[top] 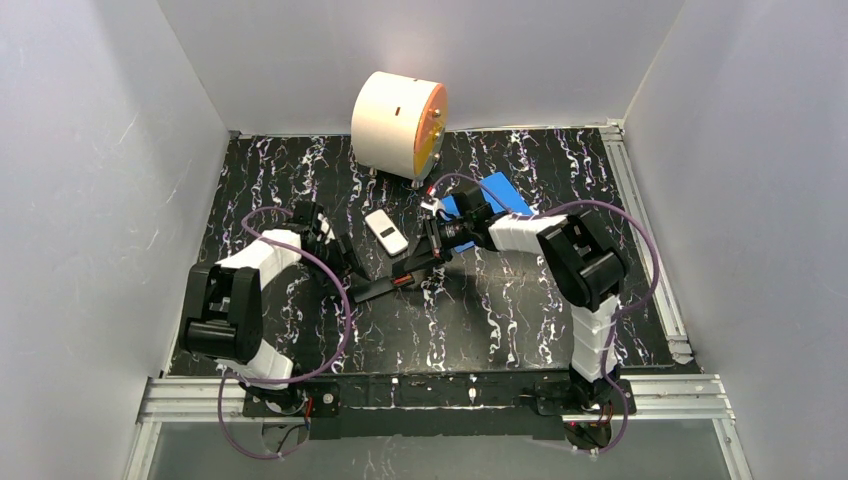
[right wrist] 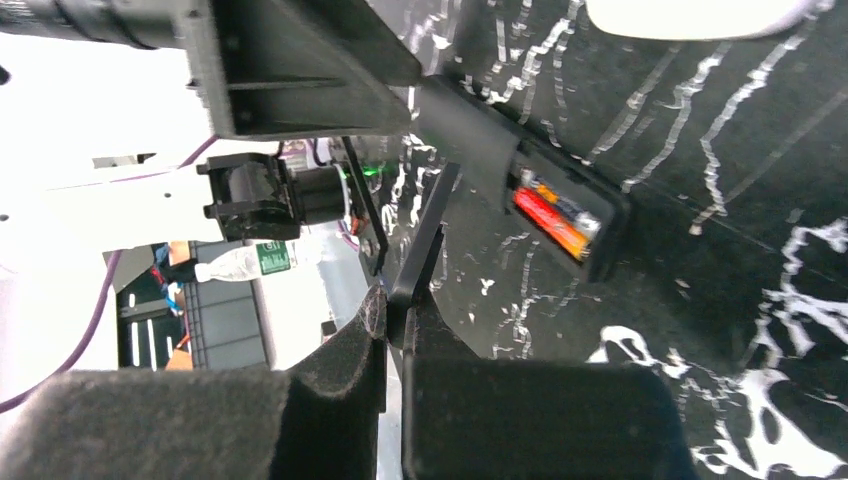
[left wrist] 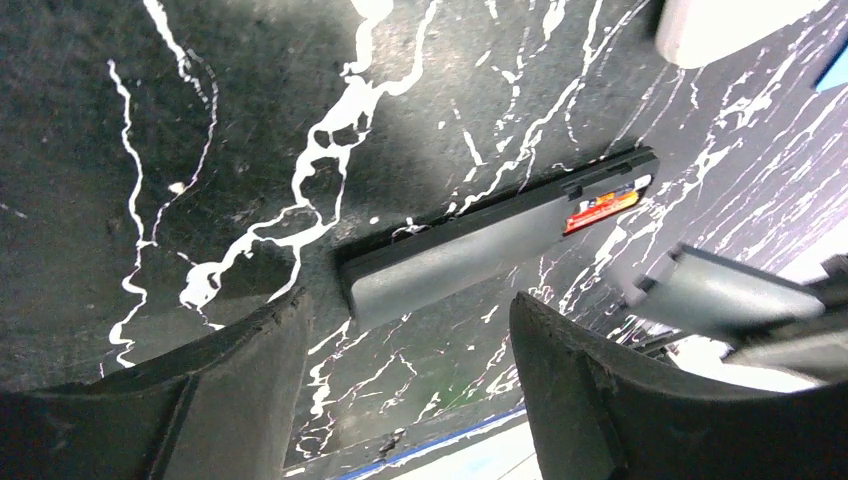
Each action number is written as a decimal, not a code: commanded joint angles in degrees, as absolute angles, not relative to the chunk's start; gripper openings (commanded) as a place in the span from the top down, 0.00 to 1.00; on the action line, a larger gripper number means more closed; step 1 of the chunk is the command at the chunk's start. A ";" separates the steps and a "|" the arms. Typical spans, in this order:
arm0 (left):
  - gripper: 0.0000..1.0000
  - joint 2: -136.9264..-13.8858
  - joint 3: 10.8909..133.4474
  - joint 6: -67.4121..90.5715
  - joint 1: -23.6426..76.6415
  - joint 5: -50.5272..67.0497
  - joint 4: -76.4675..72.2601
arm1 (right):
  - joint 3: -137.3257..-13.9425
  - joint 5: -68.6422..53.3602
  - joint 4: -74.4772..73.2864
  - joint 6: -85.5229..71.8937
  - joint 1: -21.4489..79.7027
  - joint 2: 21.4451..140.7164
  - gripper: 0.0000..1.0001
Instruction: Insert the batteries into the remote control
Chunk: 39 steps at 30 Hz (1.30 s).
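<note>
The black remote [top: 383,288] lies back-up on the table with its battery bay open. The orange-red battery [right wrist: 548,222] and the dark greenish battery [right wrist: 566,201] lie side by side in the bay; they also show in the left wrist view [left wrist: 603,208]. My right gripper [right wrist: 395,320] is shut on a thin black battery cover [right wrist: 425,245], held on edge just beside the bay. My left gripper [left wrist: 410,340] is open, its fingers straddling the space just short of the remote's [left wrist: 480,245] plain end. In the top view the left gripper [top: 345,262] and right gripper [top: 425,250] flank the remote.
A white remote [top: 385,232] lies just behind the black one. A blue flat object [top: 492,193] sits behind the right gripper. A large white and orange cylinder [top: 398,122] stands at the back. Grey walls close in both sides.
</note>
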State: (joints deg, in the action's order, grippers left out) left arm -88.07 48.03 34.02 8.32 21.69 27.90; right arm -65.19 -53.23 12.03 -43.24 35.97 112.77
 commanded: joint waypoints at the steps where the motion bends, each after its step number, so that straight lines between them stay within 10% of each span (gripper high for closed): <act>1: 0.31 -88.63 50.70 29.28 8.17 25.34 31.75 | -69.80 -57.12 -0.63 -36.32 35.24 115.96 0.99; 39: 0.33 -92.97 51.77 28.74 8.14 25.80 32.15 | -73.12 -59.74 6.74 -37.90 34.88 123.89 0.99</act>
